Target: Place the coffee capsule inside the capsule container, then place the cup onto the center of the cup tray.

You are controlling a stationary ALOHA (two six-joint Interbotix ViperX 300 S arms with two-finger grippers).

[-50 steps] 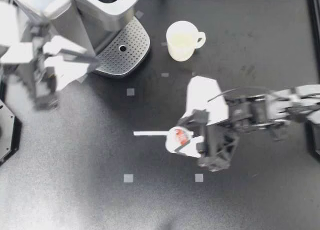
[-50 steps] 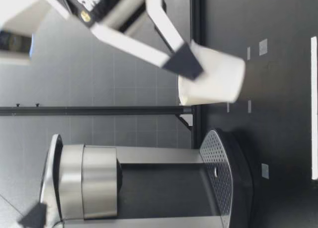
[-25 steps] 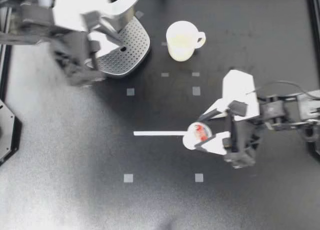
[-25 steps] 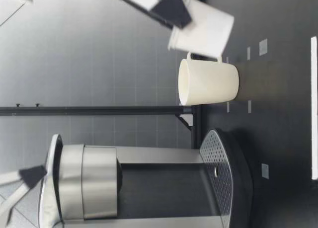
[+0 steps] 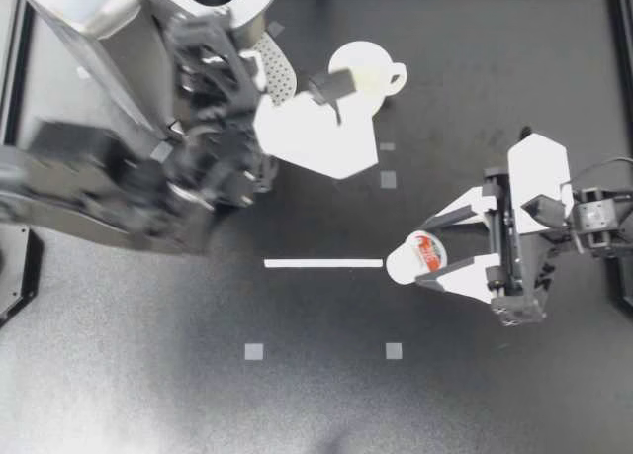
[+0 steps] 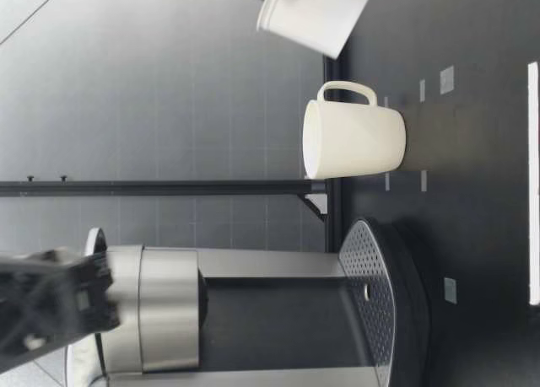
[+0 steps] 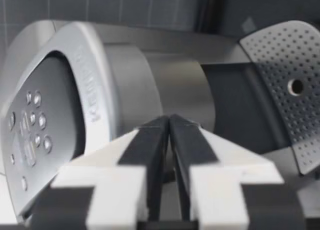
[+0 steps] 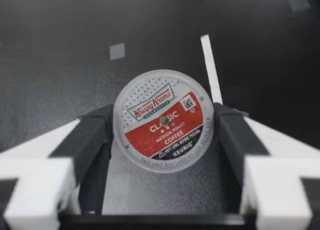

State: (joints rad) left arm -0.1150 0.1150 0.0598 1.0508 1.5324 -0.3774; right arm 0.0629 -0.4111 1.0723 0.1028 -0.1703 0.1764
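Black matte tabletop (image 5: 148, 395), bounded by a dark raised border and marked with 1 white tape strip (image 5: 322, 263) and several small grey squares (image 5: 254, 351). Behind it, the low view shows a grey tiled wall (image 6: 169, 109) crossed by 1 black rail (image 6: 169, 187).

A silver coffee machine (image 5: 99, 19) stands at one far corner, its perforated cup tray (image 6: 371, 311) resting on the table. The cream cup (image 5: 361, 63) stands upright on the bare surface just beside the tray, its handle turned away from the machine.

The right gripper (image 5: 435, 253) is clamped on the coffee capsule (image 5: 417, 256). In the right wrist view both dark pads (image 8: 92, 140) press the capsule's rim from opposite sides, foil lid facing the camera. The low view shows the capsule (image 6: 312, 16) tilted and well above the table.

The left gripper (image 5: 333, 84) reaches in over the machine, its camera mount overlapping the cup from above. In the left wrist view its fingers (image 7: 155, 150) lie together with nothing between them, the machine's front ahead.
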